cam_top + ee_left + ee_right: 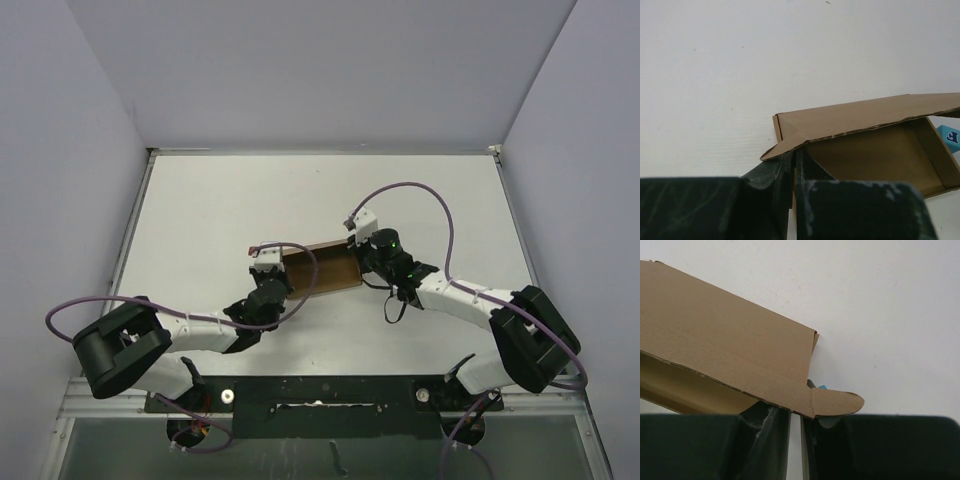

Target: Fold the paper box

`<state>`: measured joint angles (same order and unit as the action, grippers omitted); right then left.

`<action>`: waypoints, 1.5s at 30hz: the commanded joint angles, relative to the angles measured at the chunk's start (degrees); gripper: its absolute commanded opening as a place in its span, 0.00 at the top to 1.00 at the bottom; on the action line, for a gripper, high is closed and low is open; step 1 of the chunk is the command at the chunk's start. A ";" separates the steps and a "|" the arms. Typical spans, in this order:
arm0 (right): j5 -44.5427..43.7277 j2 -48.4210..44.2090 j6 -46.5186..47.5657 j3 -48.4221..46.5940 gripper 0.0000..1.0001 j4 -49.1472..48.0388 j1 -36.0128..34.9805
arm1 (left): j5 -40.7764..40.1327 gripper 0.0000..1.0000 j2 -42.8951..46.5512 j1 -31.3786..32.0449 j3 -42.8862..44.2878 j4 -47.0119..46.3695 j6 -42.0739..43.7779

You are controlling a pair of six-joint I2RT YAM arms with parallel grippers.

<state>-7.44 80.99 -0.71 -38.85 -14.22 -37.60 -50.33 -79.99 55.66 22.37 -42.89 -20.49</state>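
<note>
The left arm (200,330) and right arm (470,300) reach from the table's near edge toward its middle (elbows splayed outward). The left gripper (793,161) and right gripper (800,412) point toward the table's far side, fingers nearly together, the left apparently pinching one end of the paper box (325,268), the right at the other end.

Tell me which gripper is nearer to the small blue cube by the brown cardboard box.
Right. The right gripper is at one end of the brown cardboard box with the small blue cube just beyond it; the left gripper holds the box's opposite end.
</note>
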 commanded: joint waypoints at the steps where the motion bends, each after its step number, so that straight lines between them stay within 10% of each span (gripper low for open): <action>1: 4.05 -1.85 -1.23 -0.08 0.87 1.40 -0.92 | 1.81 1.00 -0.93 1.03 -0.66 -1.40 -1.89; 20: 13.69 -8.01 7.20 -3.12 0.39 14.27 4.90 | 0.49 1.00 -1.05 1.29 -0.16 -0.08 -2.56; 30: 33.46 -13.41 28.23 -5.02 0.19 33.41 11.02 | -0.07 1.00 -0.82 1.29 0.02 0.79 -2.91; 45: 56.90 -19.36 44.37 -21.15 0.25 56.96 18.47 | -0.14 1.00 0.34 1.29 -0.31 1.43 -2.50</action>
<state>39.13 62.28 41.54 -53.04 38.76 -19.18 -50.61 -80.42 56.58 21.89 -41.91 -22.13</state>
